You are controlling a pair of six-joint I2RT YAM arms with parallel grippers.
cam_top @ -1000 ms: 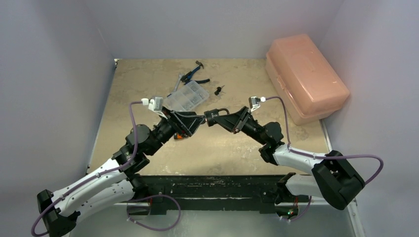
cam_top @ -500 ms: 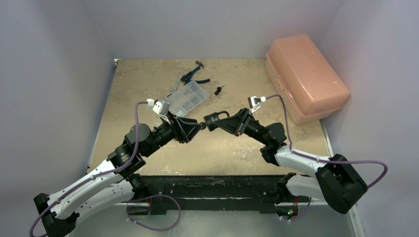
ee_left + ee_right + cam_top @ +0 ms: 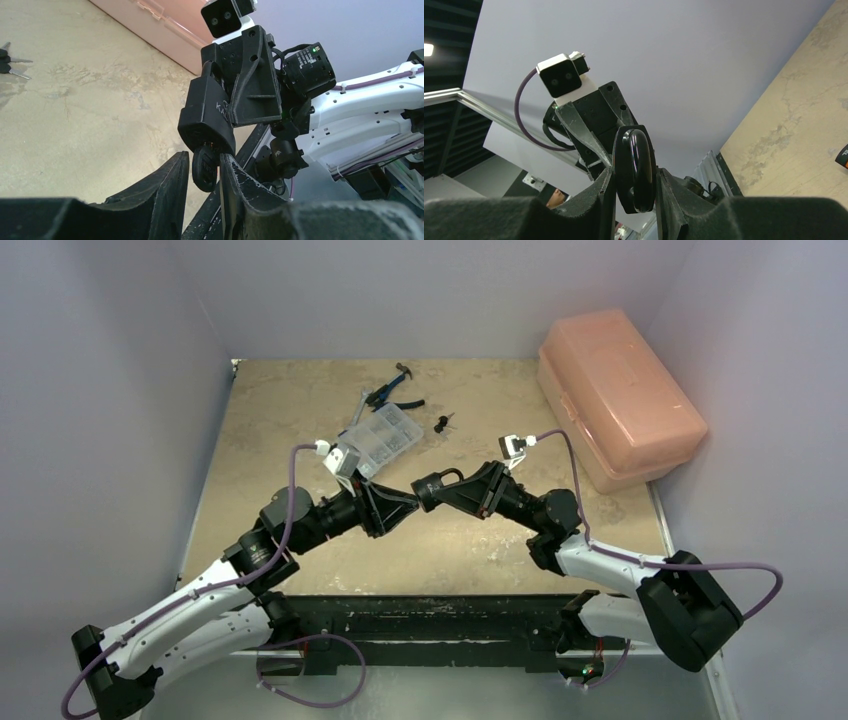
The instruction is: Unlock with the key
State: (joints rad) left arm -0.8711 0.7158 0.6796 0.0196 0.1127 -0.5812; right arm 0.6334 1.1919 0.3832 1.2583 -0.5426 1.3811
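top view / padlock: padlock (image 3: 432, 484) is in the air above the middle of the worktop (image 3: 270, 430), with the right tool (image 3: 446, 490) clamped on it.
top view / left tool: left tool (image 3: 404, 502) sits nose to nose with the padlock's bottom end; the key is too small to make out here.
top view / room: pink box (image 3: 620, 390) well off to the right, parts box (image 3: 378, 435) near behind the left arm's wrist, pliers (image 3: 392, 390) and spare keys (image 3: 443, 422) farther back. Air around the meeting point is free; walls well apart.
left wrist / key: key (image 3: 204, 172) is seated in the padlock's underside, its black head hanging between the left fingers (image 3: 170, 180).
left wrist / left tool state: fingers narrow, one each side of the key head. Cannot tell whether they touch it or sit a sliver apart.
left wrist / step: judged as taking hold of the key head, turn not yet made.
left wrist / next: needs a firm pinch on the head, then a wrist roll about the key's axis with the padlock held steady. An off-axis pull could bind the key or drag it out.
right wrist / padlock: body is pinched between the right fingers (image 3: 671, 200); the left tool faces it just beyond.
right wrist / edges: worktop edge and rail at lower right, well below; nothing crowds the padlock.
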